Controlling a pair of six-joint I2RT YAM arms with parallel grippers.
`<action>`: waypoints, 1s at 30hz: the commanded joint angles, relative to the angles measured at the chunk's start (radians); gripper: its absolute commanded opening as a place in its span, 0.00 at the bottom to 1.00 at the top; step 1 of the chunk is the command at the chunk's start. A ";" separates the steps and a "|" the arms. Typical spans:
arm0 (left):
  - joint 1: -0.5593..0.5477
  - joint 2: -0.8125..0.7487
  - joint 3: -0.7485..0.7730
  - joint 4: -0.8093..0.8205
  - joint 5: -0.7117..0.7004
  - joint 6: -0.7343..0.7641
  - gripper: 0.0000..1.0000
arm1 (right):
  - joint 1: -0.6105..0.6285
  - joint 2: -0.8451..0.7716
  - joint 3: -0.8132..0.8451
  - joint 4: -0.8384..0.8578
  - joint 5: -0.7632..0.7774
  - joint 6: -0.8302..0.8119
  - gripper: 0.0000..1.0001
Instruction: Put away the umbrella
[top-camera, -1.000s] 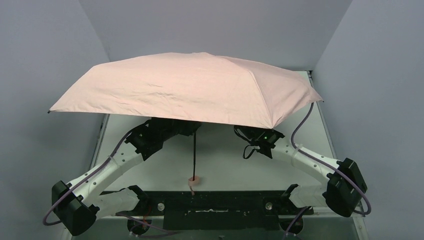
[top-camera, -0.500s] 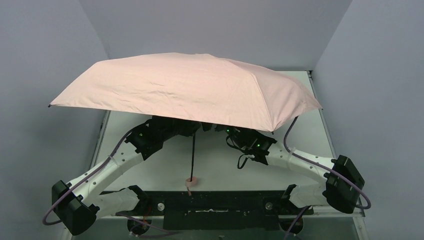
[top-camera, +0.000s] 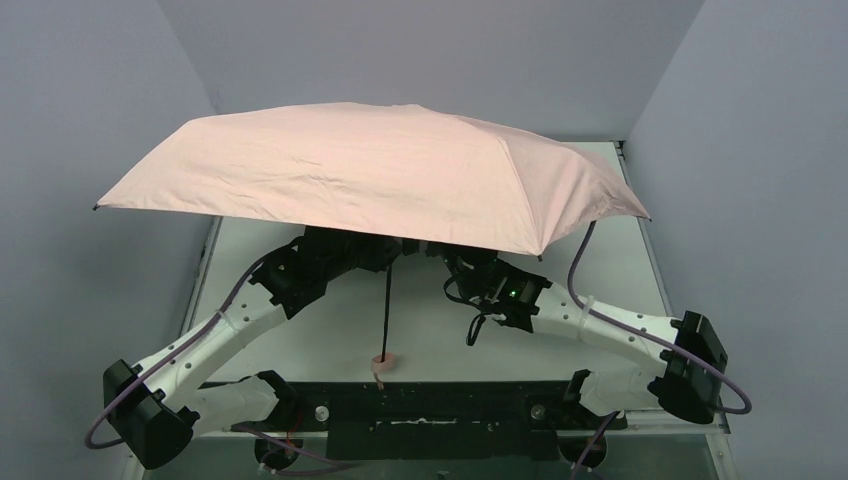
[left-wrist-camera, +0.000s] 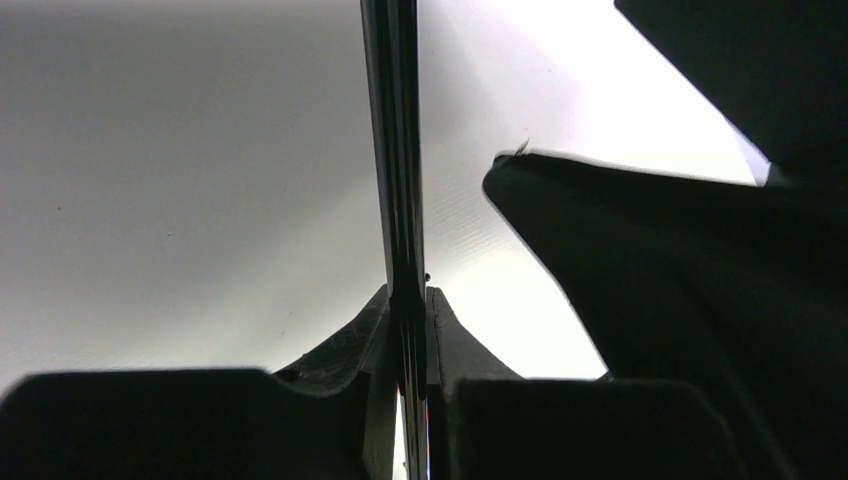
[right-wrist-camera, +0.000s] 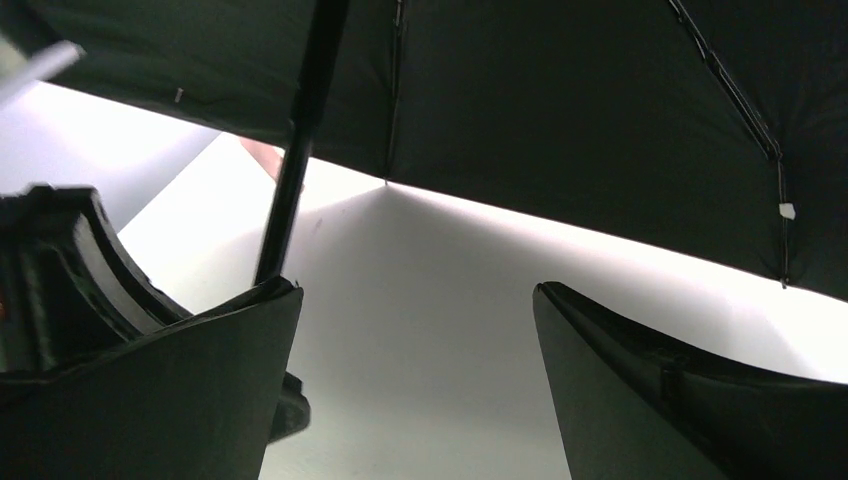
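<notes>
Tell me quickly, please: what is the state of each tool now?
Left tool: closed on the shaft of the umbrella.
Right tool: open, holding nothing.

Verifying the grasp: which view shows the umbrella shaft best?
Left wrist: the shaft runs mid-frame, pinched by the left gripper. Top external shows only its lower length; the canopy hides the grip. Right wrist shows just a dark slanted stretch.
</notes>
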 joint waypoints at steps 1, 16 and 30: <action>-0.010 0.009 0.068 -0.004 0.011 0.034 0.00 | -0.039 -0.037 0.123 -0.021 -0.050 0.078 0.90; -0.029 0.025 0.071 -0.006 0.039 0.032 0.00 | -0.234 0.089 0.359 -0.165 -0.326 0.459 0.90; -0.049 0.025 0.074 -0.020 0.054 0.043 0.00 | -0.300 0.236 0.496 -0.122 -0.465 0.575 0.84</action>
